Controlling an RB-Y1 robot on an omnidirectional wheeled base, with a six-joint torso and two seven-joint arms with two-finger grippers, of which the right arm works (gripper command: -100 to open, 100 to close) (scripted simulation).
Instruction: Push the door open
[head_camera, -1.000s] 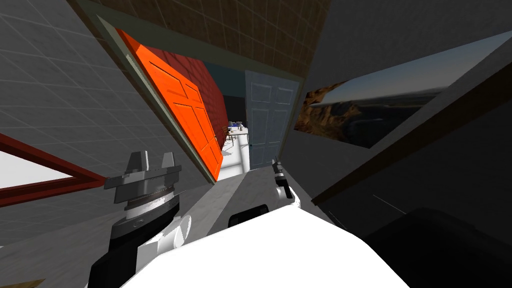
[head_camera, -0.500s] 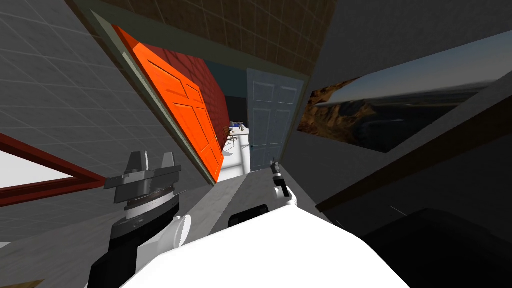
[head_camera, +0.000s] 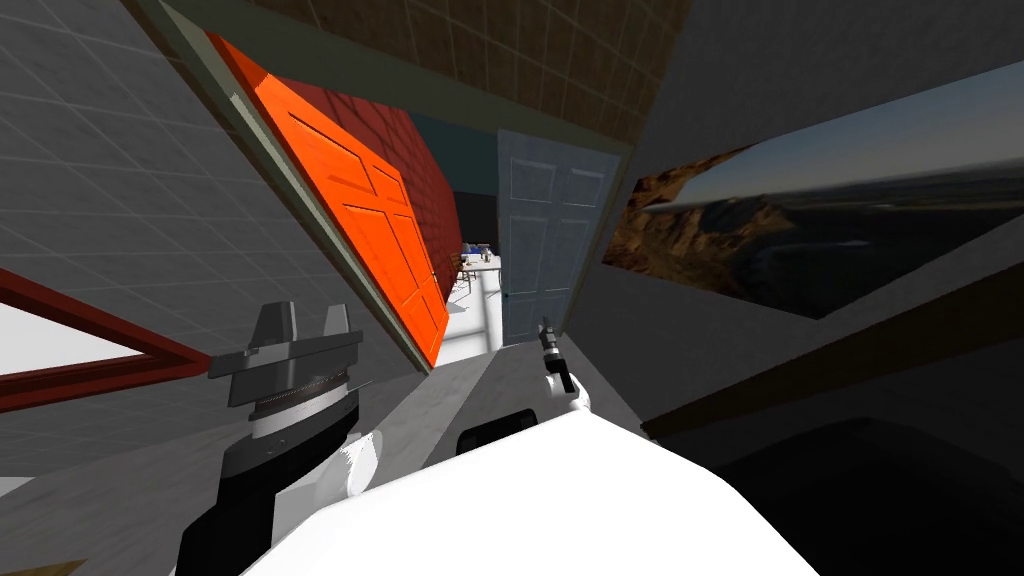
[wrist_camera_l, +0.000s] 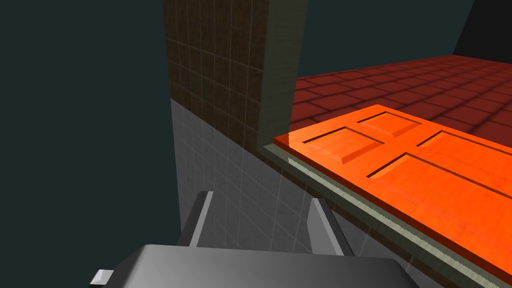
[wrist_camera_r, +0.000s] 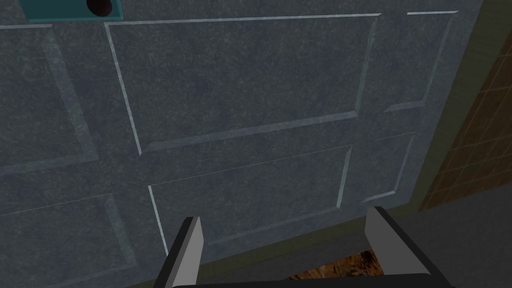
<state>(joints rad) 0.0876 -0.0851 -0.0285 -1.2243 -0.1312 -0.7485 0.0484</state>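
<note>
A grey-blue panelled door (head_camera: 545, 240) stands ahead, with its panels (wrist_camera_r: 240, 90) close in front of my right hand. My right gripper (head_camera: 547, 335) reaches toward its lower part, and in the right wrist view this gripper (wrist_camera_r: 285, 235) is open with nothing between its fingers. A teal plate with a dark hole (wrist_camera_r: 70, 7) sits on the door farther off. An orange panelled door (head_camera: 370, 230) hangs swung open at the left. My left gripper (head_camera: 300, 325) is raised near the grey tiled wall, open (wrist_camera_l: 257, 220) and empty, beside the orange door (wrist_camera_l: 425, 170).
Between the two doors a gap shows a bright room with a table (head_camera: 478, 262). A framed landscape picture (head_camera: 800, 240) hangs on the right wall. A red window frame (head_camera: 90, 350) is at the left. A dark bulk (head_camera: 880, 490) lies low on the right.
The whole head view has shifted: I have moved a little forward, so both doors and the landscape picture look larger. My right gripper stays pointed at the grey-blue door.
</note>
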